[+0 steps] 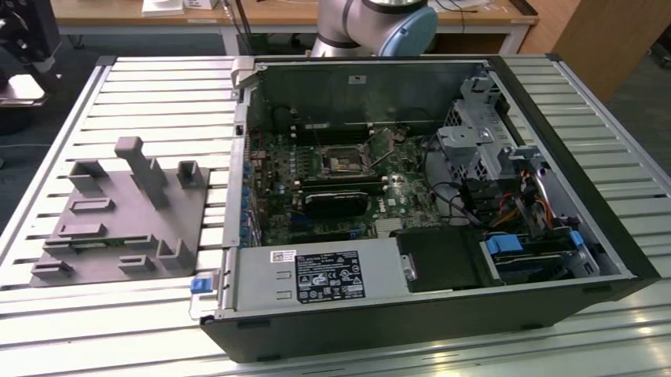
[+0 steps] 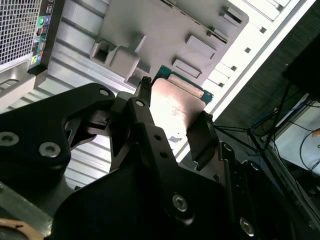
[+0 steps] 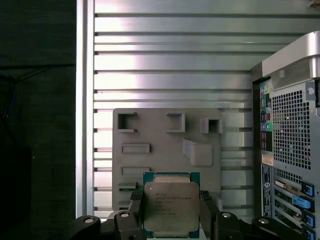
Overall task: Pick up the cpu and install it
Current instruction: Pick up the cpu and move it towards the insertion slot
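cpu point(image 3: 169, 207) lid: rows of small print, too faint to read | black label point(image 1: 328, 276) on power supply point(image 1: 262, 284): white print and marks, illegible | white sticker point(image 1: 283, 255) beside it: illegible | readable text: none

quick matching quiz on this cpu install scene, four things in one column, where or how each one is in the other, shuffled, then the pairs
Things:
1. cpu
2. grey holder plate
3. socket
4. computer case

Places or states:
a. side open, insides showing
b. gripped between the fingers of the gripper
c. flat on the slatted table, on the exterior view's left of the case
d. on the motherboard inside the case

Pairs: 1-b, 2-c, 3-d, 4-a
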Robot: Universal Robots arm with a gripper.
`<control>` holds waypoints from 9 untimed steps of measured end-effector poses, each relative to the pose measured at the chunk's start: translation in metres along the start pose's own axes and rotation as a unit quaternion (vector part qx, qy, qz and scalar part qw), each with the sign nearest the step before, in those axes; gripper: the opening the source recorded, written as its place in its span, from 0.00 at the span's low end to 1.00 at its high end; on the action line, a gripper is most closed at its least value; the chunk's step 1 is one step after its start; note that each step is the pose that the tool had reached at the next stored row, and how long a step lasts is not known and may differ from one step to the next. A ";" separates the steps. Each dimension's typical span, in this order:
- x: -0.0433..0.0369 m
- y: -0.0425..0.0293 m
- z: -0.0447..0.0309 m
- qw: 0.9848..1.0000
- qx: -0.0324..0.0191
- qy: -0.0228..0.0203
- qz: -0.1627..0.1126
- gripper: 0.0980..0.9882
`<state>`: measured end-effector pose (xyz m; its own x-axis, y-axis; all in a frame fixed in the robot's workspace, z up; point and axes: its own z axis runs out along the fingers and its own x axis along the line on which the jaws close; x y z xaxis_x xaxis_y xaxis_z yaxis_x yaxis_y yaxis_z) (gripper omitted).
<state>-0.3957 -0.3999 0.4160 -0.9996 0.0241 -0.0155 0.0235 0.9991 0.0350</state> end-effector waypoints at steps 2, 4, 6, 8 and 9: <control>-0.0016 0.0000 0.0001 1.000 0.000 0.000 0.000 0.49; -0.0032 0.0001 0.0001 1.000 0.000 0.000 0.000 0.49; -0.0043 0.0001 0.0001 1.000 0.000 0.000 0.000 0.49; -0.0054 0.0001 0.0002 1.000 0.000 0.000 0.000 0.49; -0.0060 0.0002 0.0001 1.000 0.000 0.000 0.000 0.49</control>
<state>-0.3897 -0.3999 0.4159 -0.9996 0.0241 -0.0154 0.0236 0.9991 0.0350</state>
